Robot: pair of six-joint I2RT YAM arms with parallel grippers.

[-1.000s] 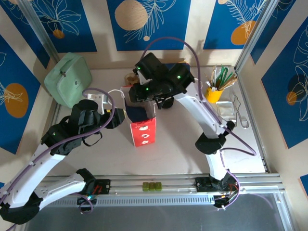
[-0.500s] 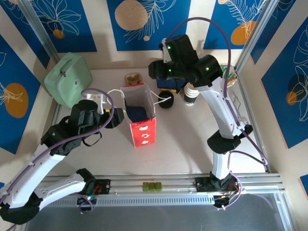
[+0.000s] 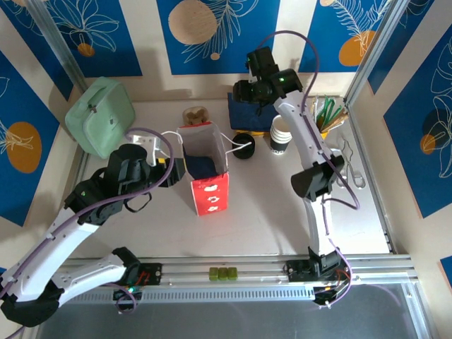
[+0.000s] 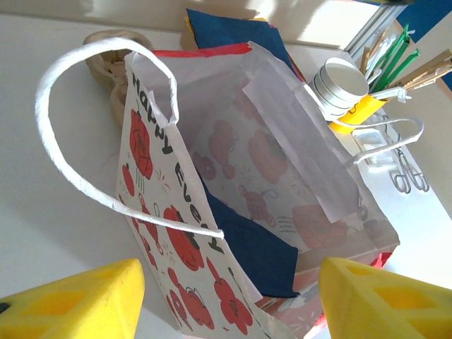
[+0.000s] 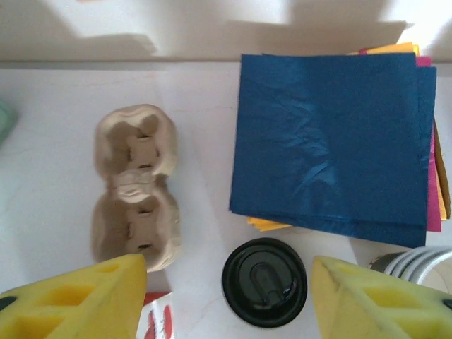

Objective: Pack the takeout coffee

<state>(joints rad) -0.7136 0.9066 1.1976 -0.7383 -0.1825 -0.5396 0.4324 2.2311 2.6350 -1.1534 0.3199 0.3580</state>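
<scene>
Top external view: shows the paper bag (image 3: 210,173) standing open mid-table, with the takeout coffee (image 3: 242,150) on the table just beside the bag's right wall, outside it, left of the stack of white cups (image 3: 281,134) and in front of the blue napkin stack (image 3: 244,111). From the right wrist: looks straight down on the coffee's black lid, with a pulp cup carrier (image 5: 138,187) off to one side; right gripper (image 5: 226,272) spread wide above the lid, gripping nothing, well clear of the cup. From the left wrist: left gripper (image 4: 231,267) likewise spread and empty, facing the bag's open mouth, with a folded blue napkin (image 4: 247,247) lying at the bottom inside.
</scene>
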